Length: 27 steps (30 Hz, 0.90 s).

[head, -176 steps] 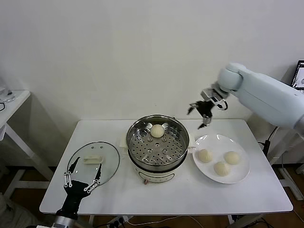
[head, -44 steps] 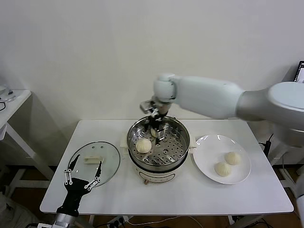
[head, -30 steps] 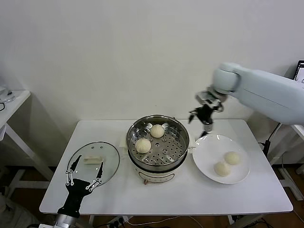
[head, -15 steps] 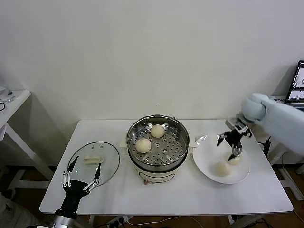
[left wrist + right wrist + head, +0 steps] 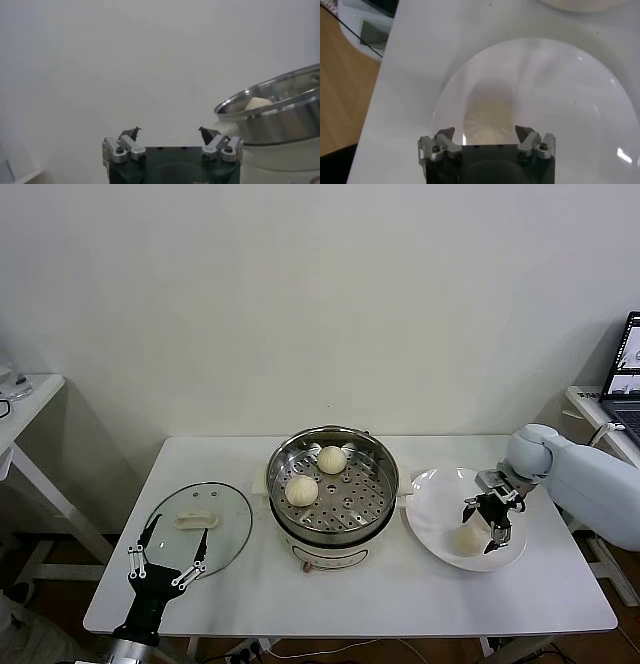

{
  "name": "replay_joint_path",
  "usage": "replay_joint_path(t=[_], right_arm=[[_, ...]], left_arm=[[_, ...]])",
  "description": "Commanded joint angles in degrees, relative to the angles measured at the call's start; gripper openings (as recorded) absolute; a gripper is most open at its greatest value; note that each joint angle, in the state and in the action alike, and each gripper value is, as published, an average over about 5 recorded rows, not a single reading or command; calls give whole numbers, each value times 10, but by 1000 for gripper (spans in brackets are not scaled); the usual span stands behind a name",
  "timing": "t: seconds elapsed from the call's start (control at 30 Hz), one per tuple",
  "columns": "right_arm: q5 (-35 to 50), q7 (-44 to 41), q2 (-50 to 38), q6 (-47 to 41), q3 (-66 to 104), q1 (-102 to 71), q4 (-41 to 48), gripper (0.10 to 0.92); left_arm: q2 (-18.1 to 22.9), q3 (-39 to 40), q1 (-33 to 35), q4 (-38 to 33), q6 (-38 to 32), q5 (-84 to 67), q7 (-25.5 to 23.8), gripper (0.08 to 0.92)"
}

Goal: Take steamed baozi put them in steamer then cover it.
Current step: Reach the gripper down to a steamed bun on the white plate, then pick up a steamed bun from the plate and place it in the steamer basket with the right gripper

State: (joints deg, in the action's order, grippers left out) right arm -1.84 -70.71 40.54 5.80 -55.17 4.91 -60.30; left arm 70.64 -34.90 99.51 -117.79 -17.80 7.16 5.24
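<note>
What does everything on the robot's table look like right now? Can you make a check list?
Surface: white table.
Job's things: two buns in the pot, two on the plate; glass lid lies flat beside the pot.
Clutter: nothing seen.
Grippers: right gripper at the plate, jaws open around one bun; left gripper raised near the lid, jaws open.
Cables: thin dark cable on the side table.
Surroundings: white wall, laptop at right.

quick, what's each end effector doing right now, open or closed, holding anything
Left end effector: open, empty, parked near the table's front edge beside the glass lid.
Right end effector: open, down over a baozi on the white plate, not gripping yet.
</note>
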Motion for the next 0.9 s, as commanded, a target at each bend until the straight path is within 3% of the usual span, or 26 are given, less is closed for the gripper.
replay_joint_path(t=[0.03, 0.2, 0.37, 0.57, 0.9], right_arm=[[-15, 27, 10, 1, 12, -27, 11, 823], [-14, 29, 14, -1, 13, -30, 12, 808], [-14, 29, 13, -2, 10, -23, 6, 719], [-5, 12, 0, 6, -8, 48, -31, 671], [6, -41, 70, 126, -58, 284, -110, 670]], left_arm=[[0, -1, 0, 0, 1, 0, 2, 823], [0, 0, -1, 1, 0, 0, 2, 823], [-2, 0, -1, 0, 0, 0, 2, 823], [-4, 3, -2, 0, 0, 0, 2, 823], [-13, 9, -2, -7, 0, -1, 2, 823]])
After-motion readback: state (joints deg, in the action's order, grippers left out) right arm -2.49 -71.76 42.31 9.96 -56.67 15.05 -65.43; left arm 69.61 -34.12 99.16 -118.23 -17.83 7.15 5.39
